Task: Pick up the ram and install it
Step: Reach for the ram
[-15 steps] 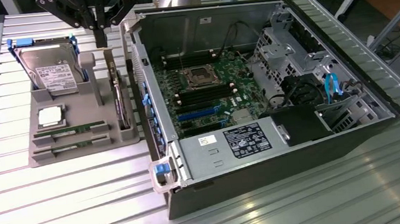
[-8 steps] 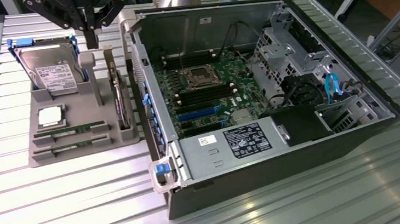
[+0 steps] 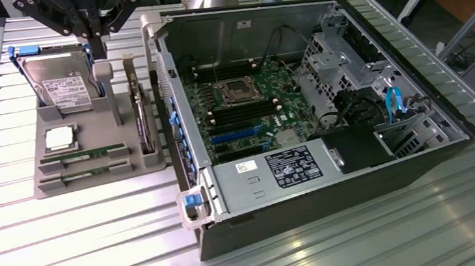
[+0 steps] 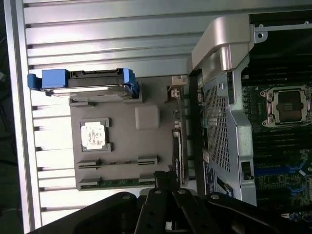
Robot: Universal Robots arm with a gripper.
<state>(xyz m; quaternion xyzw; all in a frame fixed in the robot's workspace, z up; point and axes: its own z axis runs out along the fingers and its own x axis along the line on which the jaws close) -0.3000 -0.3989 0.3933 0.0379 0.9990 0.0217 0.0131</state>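
Hovering closed high above the tray, the gripper (image 3: 96, 45) has the CPU (image 3: 59, 138) lying before the ram (image 3: 83, 158).

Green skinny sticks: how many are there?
2. Both lie in the grey tray: one green stick beside the square silver chip, the other at its edge. None can be seen in the open case.

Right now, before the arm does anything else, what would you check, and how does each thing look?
1. Ram sticks ready: ok, both lie in their slots on the grey tray.
2. Gripper open: not ok, it is shut, with nothing seen in it.
3. Gripper over the ram: not ok, it hangs high up, beside the ends of the sticks.
4. Computer case open: ok, the motherboard is exposed.
5. Memory slots free: ok, the black ones by the CPU socket look empty.
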